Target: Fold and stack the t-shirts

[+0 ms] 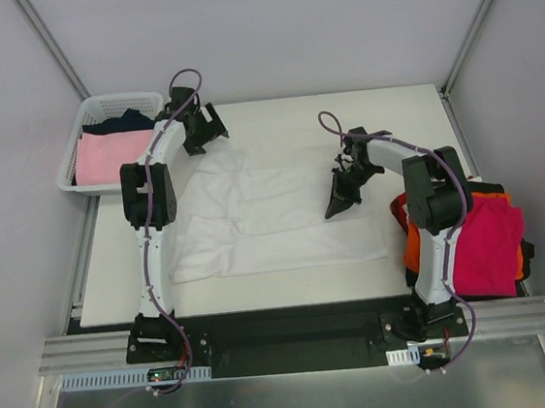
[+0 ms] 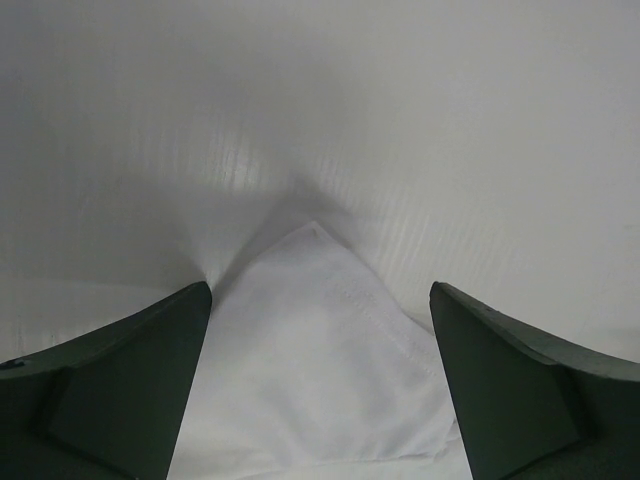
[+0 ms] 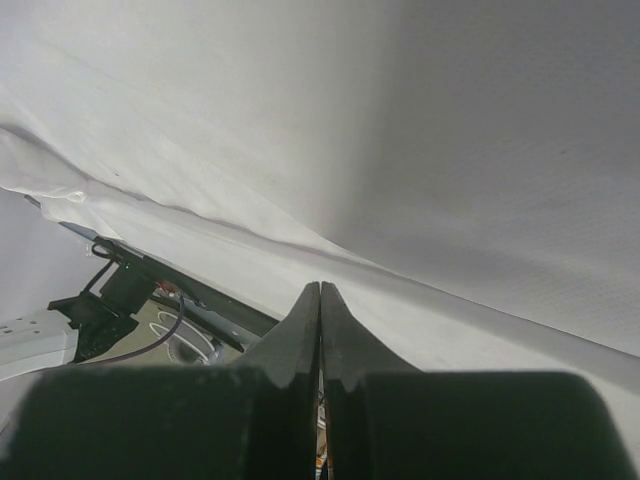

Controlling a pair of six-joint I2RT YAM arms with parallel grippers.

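- White shirt [image 1: 274, 218] – one, spread flat in the middle of the table [image 1: 410, 121]. Its long axis runs left to right, and it is wider than it is deep. The far-left part is rumpled, and the near edge lies straight along the table's near side. I cannot tell which end is the collar.
- Left gripper [image 1: 207, 138] – at the shirt's far-left corner, jaws wide and holding nothing. In the left wrist view that corner comes to a point aimed away from the camera, lying on the table between the two fingers [image 2: 120, 380] and touching neither.
- Right gripper [image 1: 334, 207] – tilted down onto the right part of the white shirt, with its tip at the cloth. In the right wrist view the fingers [image 3: 300, 330] are pressed together and no cloth shows between them. A fold ridge crosses just ahead of the tip.
- Basket [image 1: 96, 105] – one, off the table's far-left corner, holding two shirts. A pink shirt [image 1: 111, 155] lies nearer, and a navy shirt [image 1: 129, 120] lies behind it.
- Stack at the right edge, beside the right arm – a magenta shirt [image 1: 486, 240] lies on top of an orange shirt [image 1: 413, 248]. The dark sliver at its right rim may be a third shirt.
- Count – five shirts seen for certain, two grippers.
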